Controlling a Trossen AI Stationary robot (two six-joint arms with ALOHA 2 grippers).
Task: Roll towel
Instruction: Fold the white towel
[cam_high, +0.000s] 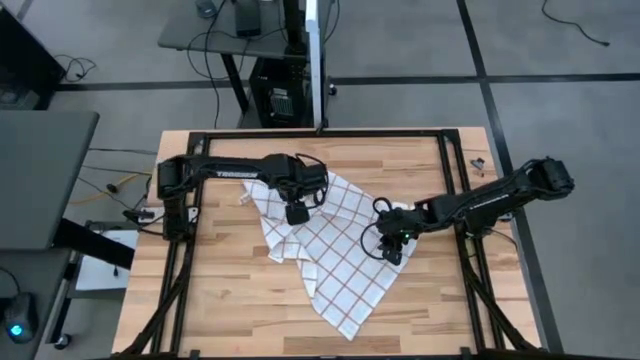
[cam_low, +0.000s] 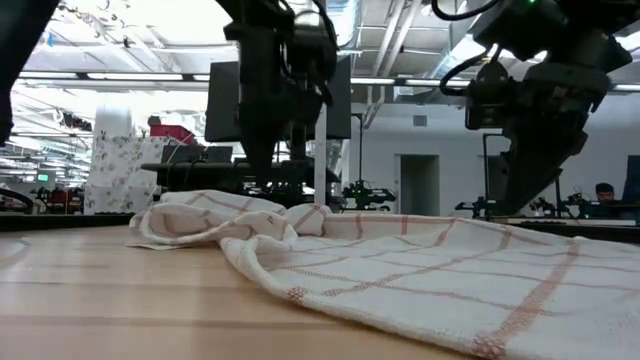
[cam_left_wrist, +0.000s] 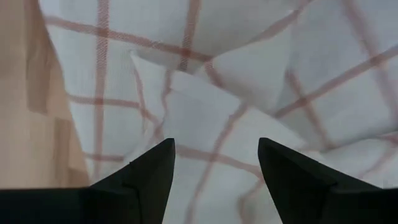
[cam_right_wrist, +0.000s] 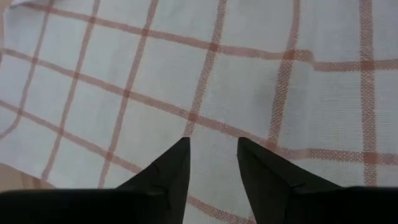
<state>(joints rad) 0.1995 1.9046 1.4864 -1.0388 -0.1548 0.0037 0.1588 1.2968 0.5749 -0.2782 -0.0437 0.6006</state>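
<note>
Left gripper (cam_left_wrist: 214, 163) hangs spread wide over the towel's (cam_high: 330, 250) bunched far corner; right gripper (cam_right_wrist: 213, 160) hovers parted over its flat side, both empty. Towel sprawls mid-table (cam_high: 220, 290), thin, limp, likely slippery: pinch an edge.

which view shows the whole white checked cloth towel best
The high view: the whole white red-checked cloth towel shows, crumpled toward the left arm. The low view shows its folds edge-on; both wrist views show only patches.

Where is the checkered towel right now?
In the high view, the towel lies spread and rumpled across the middle of the wooden table. The left pincer hangs over its bunched end and the right pincer over its right edge.
</note>
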